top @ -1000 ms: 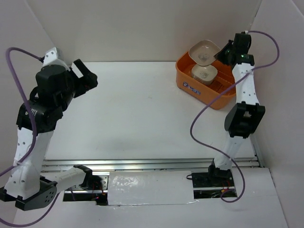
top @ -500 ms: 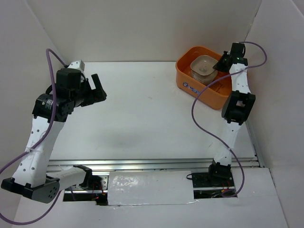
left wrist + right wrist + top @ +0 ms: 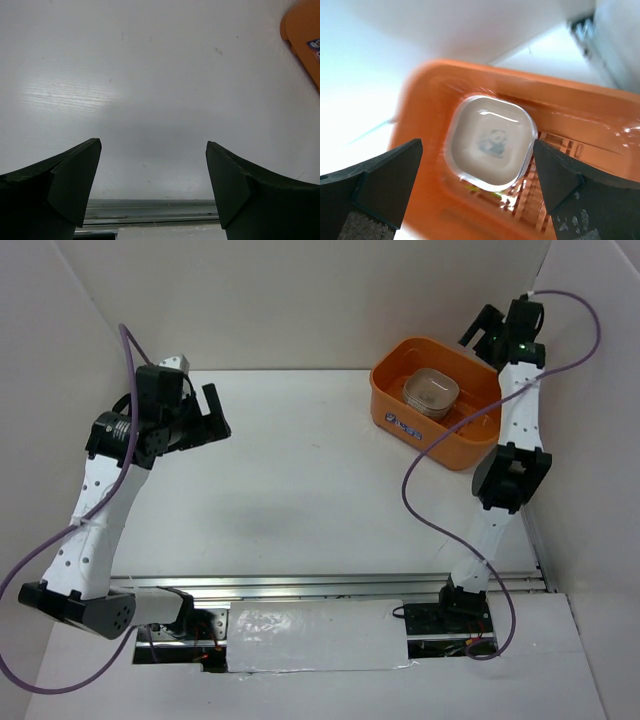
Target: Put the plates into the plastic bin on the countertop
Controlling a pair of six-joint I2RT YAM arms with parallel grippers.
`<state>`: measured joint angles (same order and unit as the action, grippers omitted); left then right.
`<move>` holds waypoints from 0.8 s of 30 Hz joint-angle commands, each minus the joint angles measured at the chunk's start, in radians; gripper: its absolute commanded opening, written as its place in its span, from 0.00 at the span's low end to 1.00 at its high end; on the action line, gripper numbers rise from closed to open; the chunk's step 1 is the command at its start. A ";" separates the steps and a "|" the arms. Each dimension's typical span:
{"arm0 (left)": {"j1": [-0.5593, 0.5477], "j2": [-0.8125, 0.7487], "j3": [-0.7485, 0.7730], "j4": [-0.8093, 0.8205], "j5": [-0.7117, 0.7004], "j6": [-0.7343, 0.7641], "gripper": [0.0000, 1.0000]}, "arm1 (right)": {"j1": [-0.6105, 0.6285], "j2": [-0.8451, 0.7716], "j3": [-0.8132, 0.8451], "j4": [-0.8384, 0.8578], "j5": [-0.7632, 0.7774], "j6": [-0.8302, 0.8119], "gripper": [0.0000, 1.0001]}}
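Orange plastic bin [image 3: 442,447], plates [image 3: 431,393] inside, right claw [image 3: 482,330] spread above

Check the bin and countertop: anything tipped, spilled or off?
Nothing stands out. The plates sit nested upright in the plastic bin, the top cream one level; none lie on the countertop. Left hand and right hand are open and empty. The right wrist view is too blurred to rule out fine cracks.
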<state>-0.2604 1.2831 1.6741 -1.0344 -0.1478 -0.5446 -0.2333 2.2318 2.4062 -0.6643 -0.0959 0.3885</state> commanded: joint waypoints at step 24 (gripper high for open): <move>0.142 -0.304 -0.106 -0.013 -0.429 -0.055 0.99 | 0.402 -1.511 -0.772 -0.610 0.231 0.021 1.00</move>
<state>-0.1143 1.0836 1.6142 -1.0496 -0.4988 -0.5617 0.1394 0.7834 1.6234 -1.1534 0.0593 0.3965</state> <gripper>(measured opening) 0.993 0.997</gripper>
